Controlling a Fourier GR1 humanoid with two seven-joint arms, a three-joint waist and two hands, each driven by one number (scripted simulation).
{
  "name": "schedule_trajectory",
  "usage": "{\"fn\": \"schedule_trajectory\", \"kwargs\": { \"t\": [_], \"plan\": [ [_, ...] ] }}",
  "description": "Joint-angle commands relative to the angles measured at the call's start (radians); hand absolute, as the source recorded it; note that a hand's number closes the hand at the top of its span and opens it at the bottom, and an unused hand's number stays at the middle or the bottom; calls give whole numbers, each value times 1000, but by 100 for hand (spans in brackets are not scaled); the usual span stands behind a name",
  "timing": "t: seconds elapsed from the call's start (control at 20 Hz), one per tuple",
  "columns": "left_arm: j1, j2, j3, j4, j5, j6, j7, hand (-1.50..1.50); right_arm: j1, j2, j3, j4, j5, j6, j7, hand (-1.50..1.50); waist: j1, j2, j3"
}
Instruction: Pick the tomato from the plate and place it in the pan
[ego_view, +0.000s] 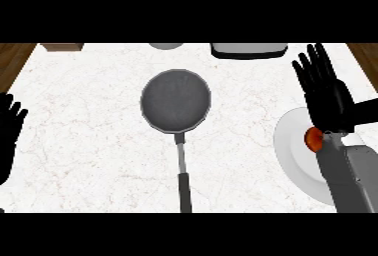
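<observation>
**Tomato waits on the plate, right hand above it**

Left hand (9, 131) rests at the view's left edge, fingers up and relaxed, holding nothing. Near the counter's middle lies one dark frying pan (176, 100), round bowl toward the far side and its long handle running back toward the robot; nothing is in it. Along the far edge of the marble counter (81, 150) sit three partly cut-off items: a brownish block (62, 47) at the left, a grey rounded object (166, 45) and a white, dark-rimmed appliance (248, 50), none of which can be identified further. To the right lies one white plate (291, 150), and on it one red tomato (314, 139), mostly hidden behind the right wrist. The right hand (325, 95) is spread with its fingers straight, pointing toward the far edge, grasping nothing; it hangs beyond the tomato rather than over it.

The step in hand appears to be the reach for the tomato. To do it well, the right hand would need to draw back so the palm sits over the tomato, then lower and curl its fingers round the fruit without pushing it across the plate. The carry to the pan is a leftward move, well apart from the handle.

Counted: two hands, one pan, one plate, one tomato.
</observation>
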Motion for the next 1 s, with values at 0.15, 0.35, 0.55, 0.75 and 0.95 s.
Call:
{"fn": "schedule_trajectory", "kwargs": {
  "t": [0.15, 0.35, 0.55, 0.75, 0.95],
  "plan": [
    [-69, -36, -64, -18, -23, 1, 19, 0, -107, -119, 25, -91, -189, 508, -71, 150, 25, 7, 0],
    [-64, -94, -126, -22, -3, -20, 39, 0, -60, -334, -10, -84, -70, 766, -206, 150, -13, 21, 1],
    [-98, -108, -130, -31, -5, 5, 59, 0, -14, -422, -140, -35, -2, 927, -447, -150, -20, 29, 9],
    [-110, -107, -137, -28, -3, -10, 65, 0, 8, -508, -240, 36, 129, 951, -585, -150, 6, 35, 9],
    [-127, -112, -149, -32, -2, -9, 87, 0, 1, -581, -261, -6, 226, 953, -702, -150, 22, 28, 8]
  ]
}}
